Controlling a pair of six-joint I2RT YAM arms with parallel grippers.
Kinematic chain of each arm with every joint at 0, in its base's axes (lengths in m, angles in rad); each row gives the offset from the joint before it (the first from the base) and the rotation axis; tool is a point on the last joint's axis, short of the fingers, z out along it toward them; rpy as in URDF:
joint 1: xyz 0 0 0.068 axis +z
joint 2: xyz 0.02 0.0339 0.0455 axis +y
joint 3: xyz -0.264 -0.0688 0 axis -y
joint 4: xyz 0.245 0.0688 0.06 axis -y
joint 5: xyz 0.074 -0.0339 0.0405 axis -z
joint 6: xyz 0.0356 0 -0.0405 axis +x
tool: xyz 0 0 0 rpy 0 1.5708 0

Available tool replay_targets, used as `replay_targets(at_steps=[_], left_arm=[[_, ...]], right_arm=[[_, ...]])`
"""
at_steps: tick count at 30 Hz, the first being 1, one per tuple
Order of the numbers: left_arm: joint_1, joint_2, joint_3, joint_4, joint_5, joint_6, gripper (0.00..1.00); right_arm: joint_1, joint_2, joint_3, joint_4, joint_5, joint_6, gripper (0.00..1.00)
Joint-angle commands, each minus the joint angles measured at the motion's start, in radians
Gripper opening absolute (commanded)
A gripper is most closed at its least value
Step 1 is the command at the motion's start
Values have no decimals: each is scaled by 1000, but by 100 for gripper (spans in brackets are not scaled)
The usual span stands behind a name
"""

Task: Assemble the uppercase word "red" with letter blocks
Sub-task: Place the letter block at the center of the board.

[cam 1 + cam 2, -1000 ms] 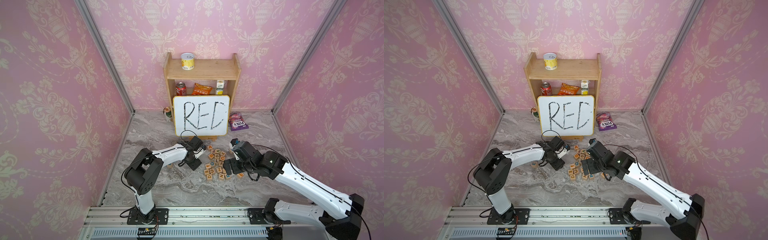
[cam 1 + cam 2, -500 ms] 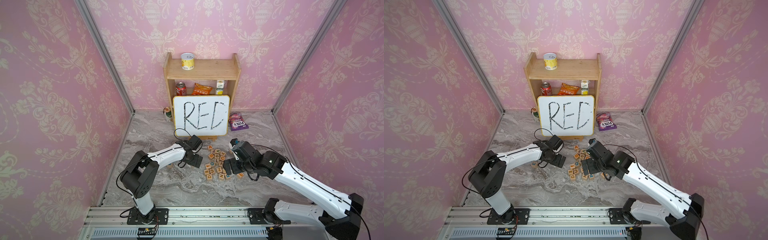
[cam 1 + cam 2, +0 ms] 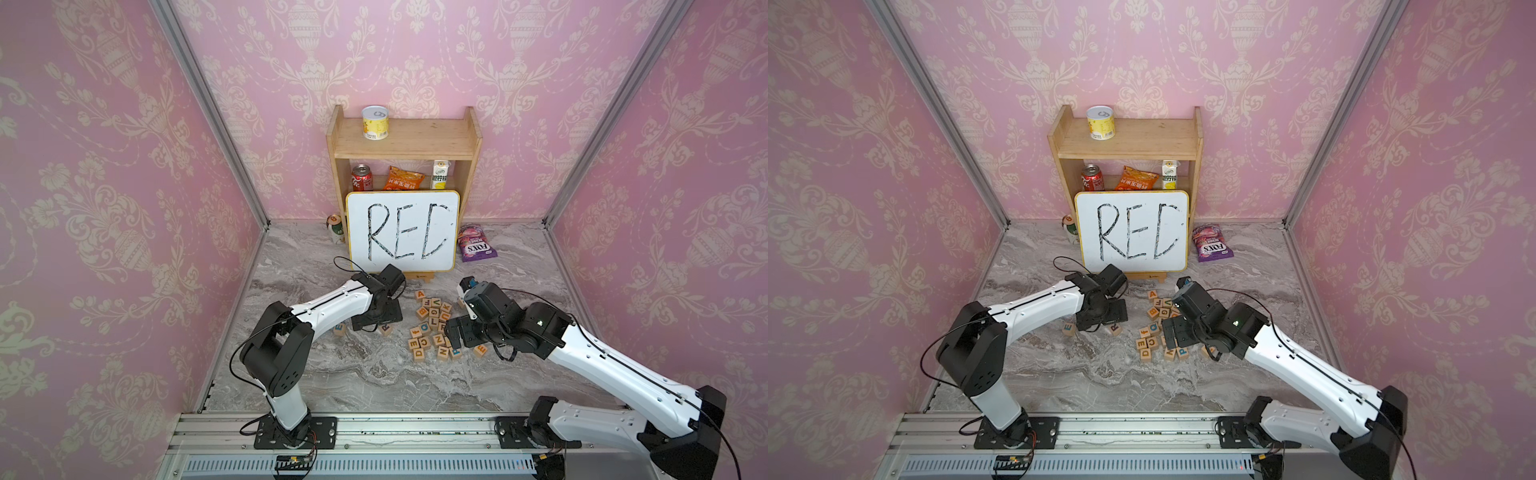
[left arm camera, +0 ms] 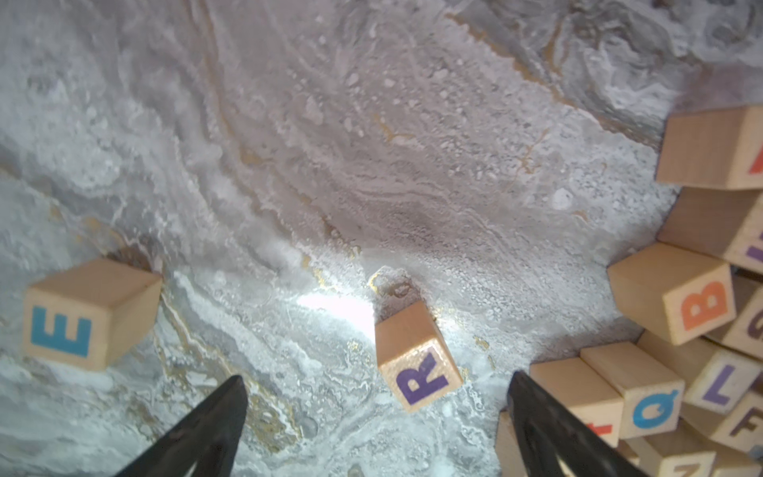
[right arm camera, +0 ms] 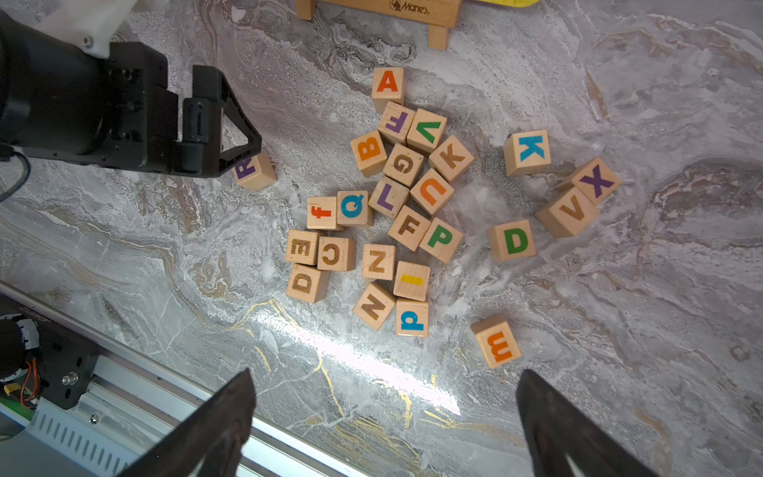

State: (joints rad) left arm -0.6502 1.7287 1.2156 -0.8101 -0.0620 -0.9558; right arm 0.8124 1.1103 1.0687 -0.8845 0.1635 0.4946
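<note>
2 of 3 sit left of the pile: R block, E block; green D block lies beside it, unpicked (left pincer, right pincer gape empty).

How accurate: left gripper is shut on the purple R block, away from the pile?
Wrong on the grip: the left gripper is open, and the purple R block lies untouched, away from the pile, as the left wrist view shows.

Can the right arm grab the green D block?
Probably yes. The right gripper hangs open nearby, and the green D block stands apart from the pile, with nothing covering it.
</note>
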Motion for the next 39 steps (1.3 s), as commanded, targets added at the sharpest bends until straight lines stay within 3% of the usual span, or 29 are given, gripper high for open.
replay_targets(at_steps=[1,9,16,32,39], left_arm=[[-3,-1,-4,-34,3,-253,99],[-5,1,-33,28,51,-496,95],[-5,50,10,12,75,-570,82],[-16,126,4,57,149,-546,59],[-18,129,-2,41,150,-495,31]], right_arm=[[6,2,-14,10,-1,10,100],[5,17,-15,25,-2,16,100],[5,39,-11,36,-4,13,100],[6,76,-8,57,-2,7,100],[6,82,-7,57,4,2,100]])
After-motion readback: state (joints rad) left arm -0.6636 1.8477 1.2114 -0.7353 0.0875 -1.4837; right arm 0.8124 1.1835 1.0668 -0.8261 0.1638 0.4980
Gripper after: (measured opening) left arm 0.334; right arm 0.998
